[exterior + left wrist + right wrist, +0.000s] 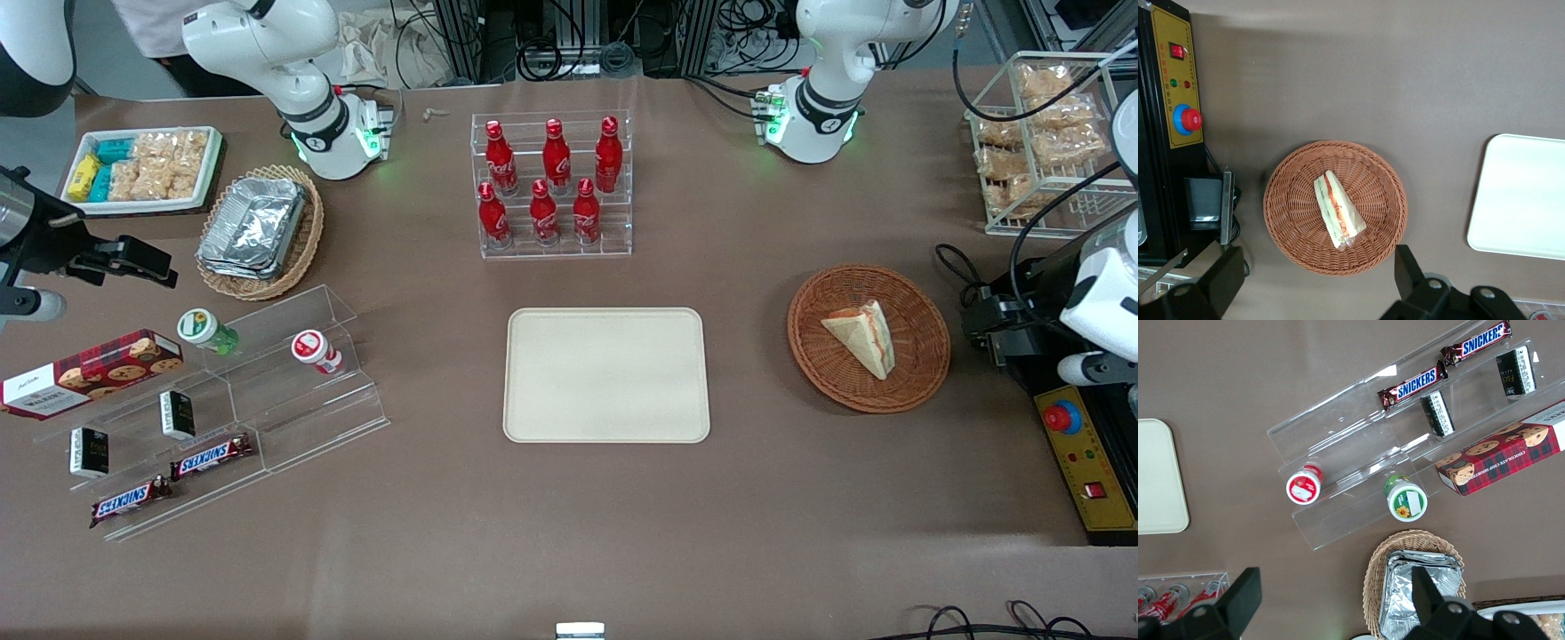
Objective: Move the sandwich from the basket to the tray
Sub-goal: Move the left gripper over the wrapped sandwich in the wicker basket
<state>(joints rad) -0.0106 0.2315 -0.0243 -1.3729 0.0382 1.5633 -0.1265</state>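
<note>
The sandwich point(862, 336) point(1338, 210), a pale bread wedge with red and green filling along its cut edge, lies in the round reddish-brown wicker basket point(827, 373) point(1291, 227). The cream tray point(606, 374) point(1521, 200) lies flat and bare beside the basket, toward the parked arm's end. My gripper point(989, 327) point(1317, 280) hangs above the table just off the basket's rim, toward the working arm's end. It is open, its black fingers point(1408, 270) wide apart with nothing between them.
A rack of red cola bottles point(553, 182) stands farther from the front camera than the tray. A clear step shelf point(222, 400) with snacks, a tan basket of foil trays point(260, 231) and a white snack tray point(142, 169) lie toward the parked arm's end. A yellow control box point(1089, 462) point(1178, 87) sits beside the basket.
</note>
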